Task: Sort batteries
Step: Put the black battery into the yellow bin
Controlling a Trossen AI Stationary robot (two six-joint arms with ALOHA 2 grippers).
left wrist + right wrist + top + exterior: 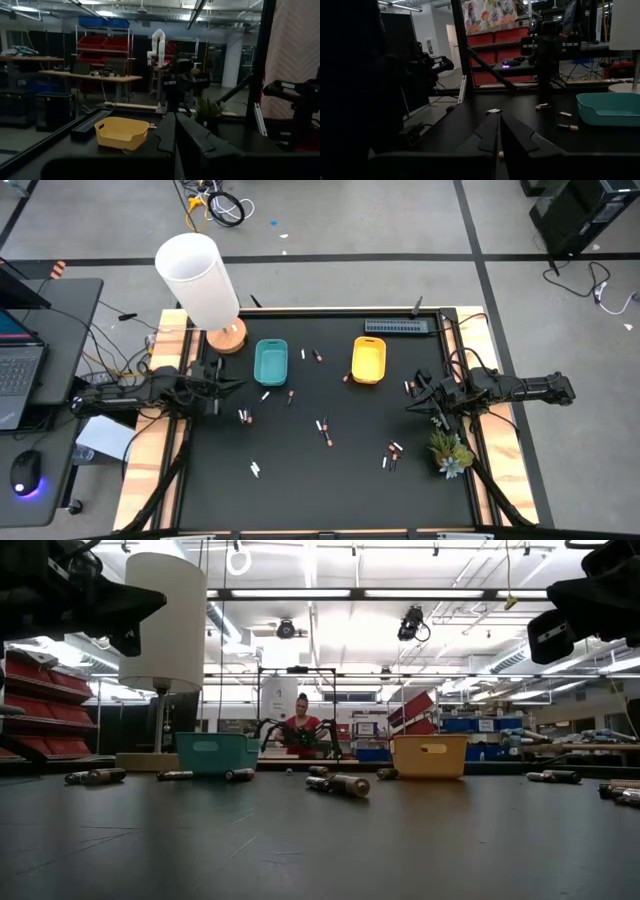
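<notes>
Several tiny batteries lie scattered flat on the black table (330,500): one pair near the left (245,416), a pair in the middle (325,430), more toward the right (392,455) and between the trays (317,356). Some are whitish, others dark with copper ends. The low view shows them lying on their sides (345,783). The teal tray (271,361) and the yellow tray (368,360) stand near the far edge. My left gripper (232,387) (175,135) hovers shut at the table's left side, pointing right. My right gripper (410,395) (499,131) hovers shut at the right side, pointing left.
A lamp with a white shade (198,275) and wooden base (228,337) stands at the far left corner. A small plant (450,450) sits by the right edge, a dark strip (402,327) along the far edge. A person (302,725) is in the room behind.
</notes>
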